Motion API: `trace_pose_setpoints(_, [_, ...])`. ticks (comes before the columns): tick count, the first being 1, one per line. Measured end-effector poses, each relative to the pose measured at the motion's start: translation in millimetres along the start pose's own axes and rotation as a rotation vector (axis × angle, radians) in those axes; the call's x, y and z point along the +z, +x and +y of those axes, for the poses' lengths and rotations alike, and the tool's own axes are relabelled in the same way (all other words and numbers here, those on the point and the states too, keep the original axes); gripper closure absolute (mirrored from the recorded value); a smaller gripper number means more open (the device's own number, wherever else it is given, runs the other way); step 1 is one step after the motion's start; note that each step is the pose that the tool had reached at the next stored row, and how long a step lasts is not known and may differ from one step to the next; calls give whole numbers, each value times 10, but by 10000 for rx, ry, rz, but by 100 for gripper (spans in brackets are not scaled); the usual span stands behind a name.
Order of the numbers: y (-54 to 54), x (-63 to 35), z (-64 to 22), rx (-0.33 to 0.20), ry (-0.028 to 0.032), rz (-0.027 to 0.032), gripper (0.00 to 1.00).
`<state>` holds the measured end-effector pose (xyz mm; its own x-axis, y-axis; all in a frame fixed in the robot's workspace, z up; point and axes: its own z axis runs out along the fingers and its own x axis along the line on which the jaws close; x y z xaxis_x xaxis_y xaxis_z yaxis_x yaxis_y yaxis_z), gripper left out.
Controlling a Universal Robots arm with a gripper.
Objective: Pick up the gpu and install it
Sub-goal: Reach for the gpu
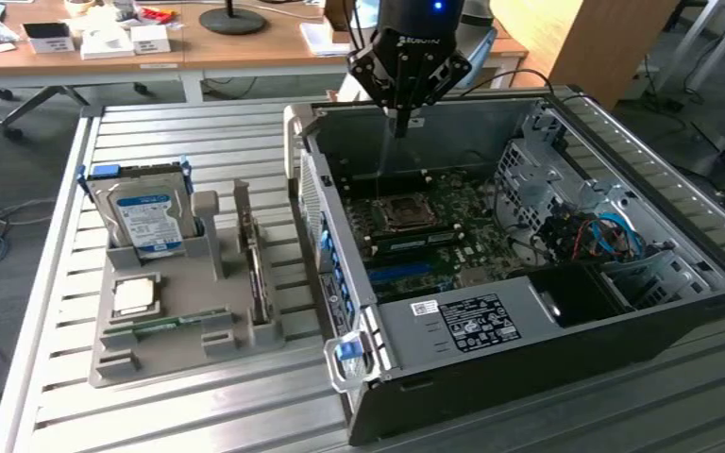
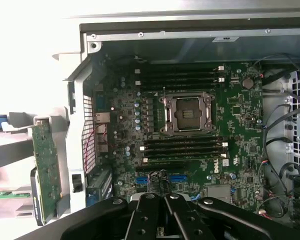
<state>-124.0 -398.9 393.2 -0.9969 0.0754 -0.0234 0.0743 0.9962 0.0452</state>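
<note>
1. My gripper (image 1: 403, 115) hangs over the far rim of the open computer case (image 1: 665, 274), at about 12 o'clock in the exterior view. Its fingers are pressed together with nothing between them. In the wrist view the gripper (image 2: 162, 200) shows its two fingers meeting tip to tip over the motherboard (image 2: 240, 115).
2. The gpu (image 1: 254, 260) stands on edge in a slot of the grey holder (image 1: 174, 354) on the slatted metal table (image 1: 148, 415), at about 9 o'clock from the case and just beside its outer wall. It is well apart from the gripper and untouched.
3. From the wrist I see the gpu (image 2: 45, 165) as a green card with its flat face showing at a slant, outside the case wall.
4. In the same holder, the hard drive (image 1: 144, 219) with its blue label stands upright at about 10 o'clock from the gpu. The processor chip (image 1: 133, 296) lies flat at about 8 o'clock from it, and a narrow memory stick (image 1: 161, 326) lies just beyond the chip.
5. Inside the case the motherboard (image 1: 445, 250) lies exposed, and its processor socket (image 2: 186, 113) sits between two banks of memory slots.
</note>
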Motion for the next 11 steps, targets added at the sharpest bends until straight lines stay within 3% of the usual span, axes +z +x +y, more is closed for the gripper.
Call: trace_pose_setpoints(11, [96, -2, -7, -1, 1, 1, 89])
